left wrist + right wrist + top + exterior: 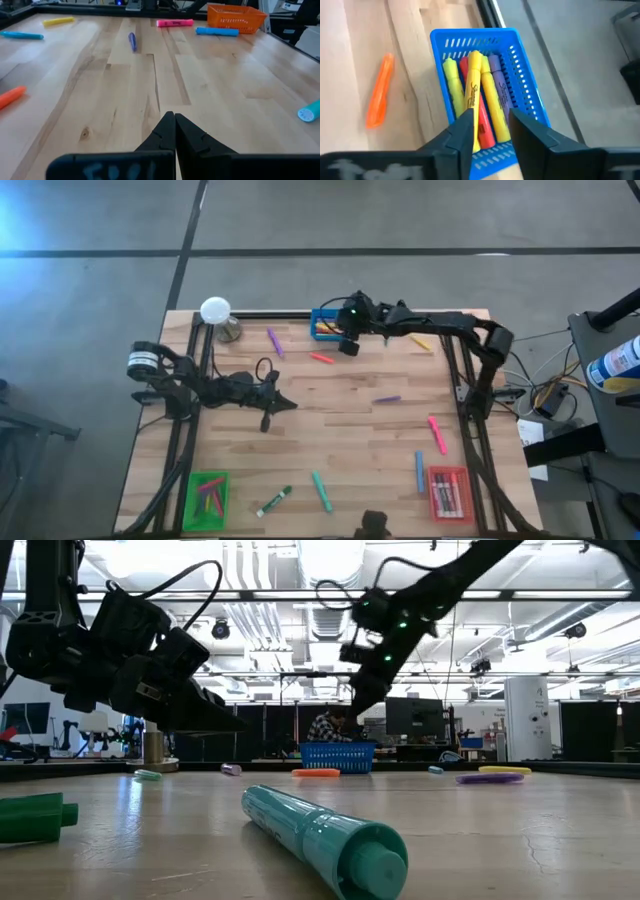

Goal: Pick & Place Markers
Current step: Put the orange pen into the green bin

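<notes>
My right gripper [347,342] hangs open over the blue tray [324,325] at the table's far edge. In the right wrist view its fingers stand apart [492,132] above the tray [520,65], which holds yellow, red and purple markers; a yellow marker [474,85] lies on top of them. An orange marker [380,90] lies on the table beside the tray. My left gripper [287,403] is shut and empty above the table's left middle, its tips closed [174,125]. Loose markers lie about: purple [274,342], pink [321,358], purple [387,399], pink [437,432], blue [420,470], teal [321,491], green [274,501].
A green tray [209,495] at the near left and a red tray [449,492] at the near right hold markers. A white ball [215,309] and a metal cup [231,331] stand at the far left. A teal marker [325,838] lies near the front edge.
</notes>
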Motion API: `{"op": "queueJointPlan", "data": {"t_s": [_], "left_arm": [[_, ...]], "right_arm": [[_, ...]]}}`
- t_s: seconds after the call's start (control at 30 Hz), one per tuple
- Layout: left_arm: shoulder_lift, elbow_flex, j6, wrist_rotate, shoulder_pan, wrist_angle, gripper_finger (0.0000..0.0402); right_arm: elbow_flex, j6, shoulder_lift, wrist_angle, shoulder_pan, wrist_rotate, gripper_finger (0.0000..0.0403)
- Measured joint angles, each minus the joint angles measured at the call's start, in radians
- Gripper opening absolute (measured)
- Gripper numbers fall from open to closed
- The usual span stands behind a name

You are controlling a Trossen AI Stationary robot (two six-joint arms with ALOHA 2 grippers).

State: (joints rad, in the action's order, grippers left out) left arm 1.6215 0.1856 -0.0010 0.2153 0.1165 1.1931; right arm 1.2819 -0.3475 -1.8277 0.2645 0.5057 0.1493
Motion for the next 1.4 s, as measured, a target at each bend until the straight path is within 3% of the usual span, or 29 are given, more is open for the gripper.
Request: {"op": "queueJointPlan", "data": {"t_s": [0.33,0.53,0.73,1.07,1.27,1.4], "left_arm": [[0.000,0.018,0.001,-0.009,0.000,-0.011,0.0000],[0.000,0.037,-0.004,-0.009,0.000,-0.031,0.0000],[0.000,0.039,-0.011,-0.008,0.000,-0.050,0.0000],[0.000,0.046,-0.011,-0.063,0.000,-0.073,0.0000],[0.000,0.053,-0.011,-0.101,0.000,-0.072,0.0000],[0.000,0.052,-0.011,-0.103,0.000,-0.093,0.0000]], "right_arm": [[-0.491,0.243,0.264,-0.645,-0.122,0.000,0.0019],[-0.692,0.325,0.375,-0.880,-0.232,-0.001,0.0009],[-0.810,0.342,0.402,-1.033,-0.332,-0.001,0.0008],[-0.838,0.408,0.343,-1.091,-0.382,0.002,0.0008],[-0.747,0.477,0.195,-1.073,-0.354,0.014,0.0010],[-0.653,0.503,0.088,-1.012,-0.307,0.015,0.0032]]}}
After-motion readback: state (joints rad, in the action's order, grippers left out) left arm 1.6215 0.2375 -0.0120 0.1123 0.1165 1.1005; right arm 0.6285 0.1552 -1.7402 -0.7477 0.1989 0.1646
